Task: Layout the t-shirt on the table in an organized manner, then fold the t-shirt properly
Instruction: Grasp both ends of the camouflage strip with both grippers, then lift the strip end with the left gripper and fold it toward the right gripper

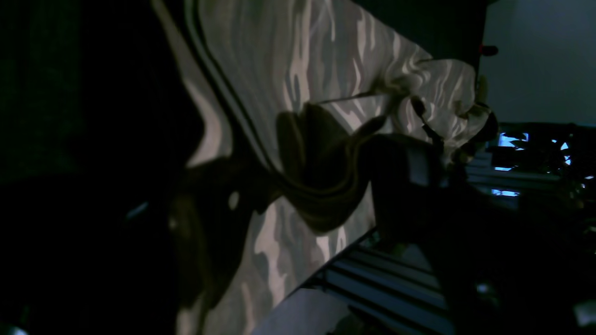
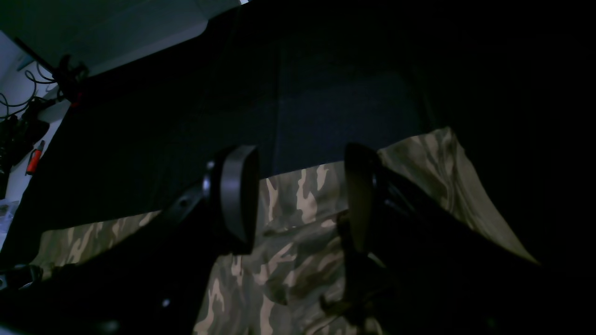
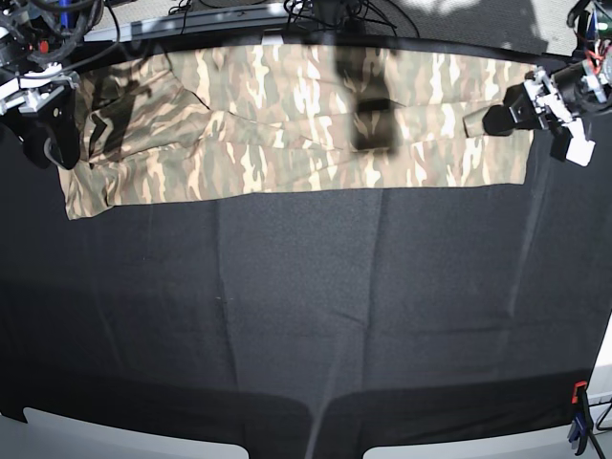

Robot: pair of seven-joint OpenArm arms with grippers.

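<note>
Though dim light mutes it, the t-shirt (image 3: 287, 120) shows tan, beige and olive-brown camouflage, folded into a long band lying along the far edge of the table (image 3: 306, 316). Its long axis runs side to side across the base view, one end toward each of my arms. My left gripper (image 3: 497, 120) sits at that view's right end of the band; its dark fingers hang over bunched cloth, still spread and not yet pinching. My right gripper (image 2: 300, 195) hovers over the other end with its jaws standing apart and nothing between them. Both wrist views are very dark, so the fabric's edges fade into shadow.
</note>
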